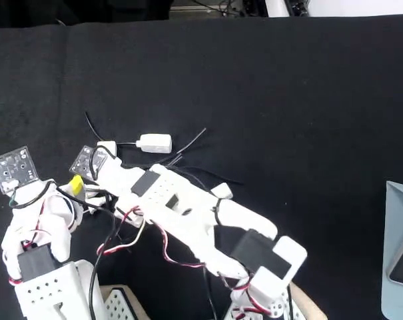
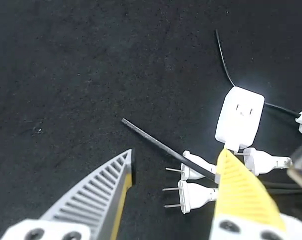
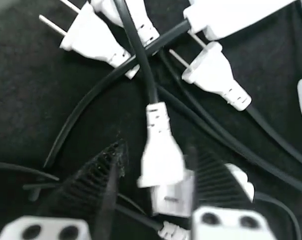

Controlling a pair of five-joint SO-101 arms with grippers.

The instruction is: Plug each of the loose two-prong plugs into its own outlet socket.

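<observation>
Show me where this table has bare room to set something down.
Free: the wide table stretch behind the socket, and the patch between the right arm and the grey tray. Crowded: the near left, where plugs, cables and two square cards bunch together.

Table: plain black. Plugs ahead of left jaws: white, silver prongs. Outlet socket beyond them: white. Cords: black. Left jaws: one grey, ribbed, yellow-edged; other yellow, ribbed. Right jaws: black, ribbed; white plug between them. Arm shells: white; wiring red, white, black.
</observation>
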